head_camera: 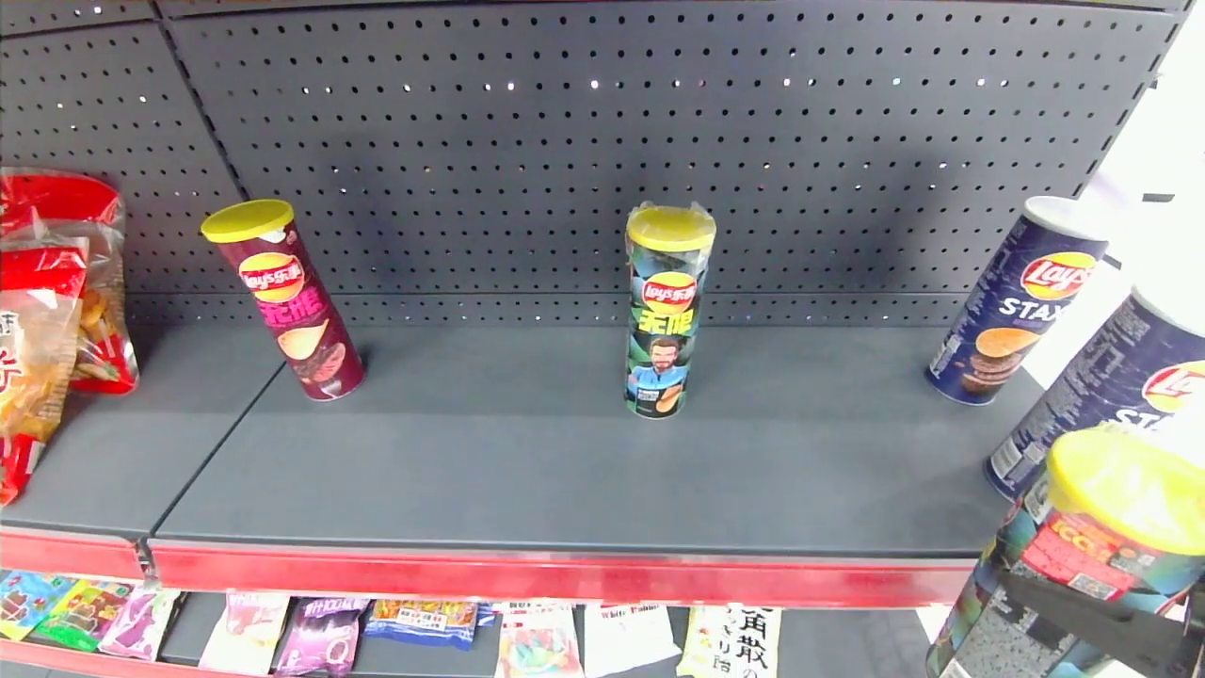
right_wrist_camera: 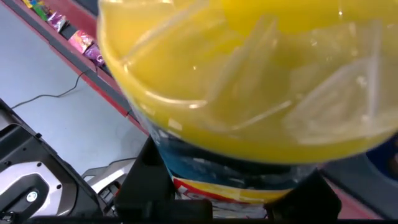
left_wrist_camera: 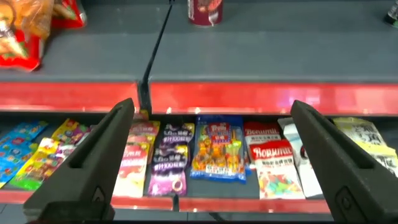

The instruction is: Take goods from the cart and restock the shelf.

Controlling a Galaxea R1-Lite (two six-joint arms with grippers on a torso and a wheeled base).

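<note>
Backdrop: dark grey pegboard behind a grey shelf [head_camera: 565, 471] with a red front edge.
On the shelf: maroon can [head_camera: 282, 301] at left, green can [head_camera: 666, 315] with a man's portrait at centre, navy cans [head_camera: 1017, 301] at right, upright (each bears a round red-and-yellow logo).
Right gripper [head_camera: 1101, 612]: clamped around a yellow-lidded can [head_camera: 1111, 527], near the shelf's right front corner.
Left gripper [left_wrist_camera: 214, 168]: spread wide, nothing between, facing snack packets [left_wrist_camera: 217, 149] on the lower tier.

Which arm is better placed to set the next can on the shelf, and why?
Right: the right gripper holds a yellow-lidded can near the shelf; the left gripper is open, empty, facing the lower shelf.
</note>
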